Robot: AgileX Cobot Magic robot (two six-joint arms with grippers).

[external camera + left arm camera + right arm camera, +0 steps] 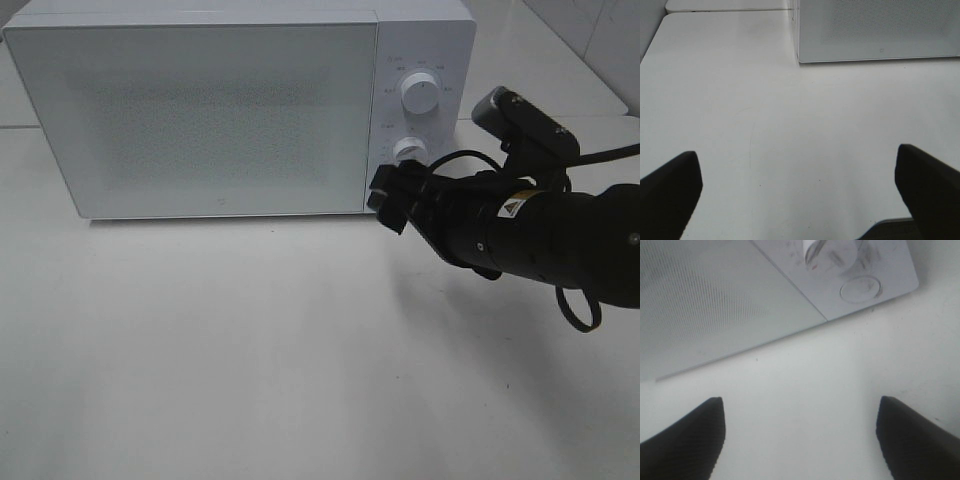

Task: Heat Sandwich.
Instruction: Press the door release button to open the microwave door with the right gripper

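Microwave (200, 110) stands shut (markings round its upper dial (420, 95) unreadable).

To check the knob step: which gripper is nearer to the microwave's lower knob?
Right. The right gripper sits just by the lower knob; the left gripper is back from the microwave's other end.

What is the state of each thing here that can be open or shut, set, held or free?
microwave door: shut.
upper knob: setting too small to read.
lower knob: setting too small to read.
left pincer: open, empty, above the bare table.
right pincer: open, empty, close to the lower knob.
sandwich: not visible in any view.
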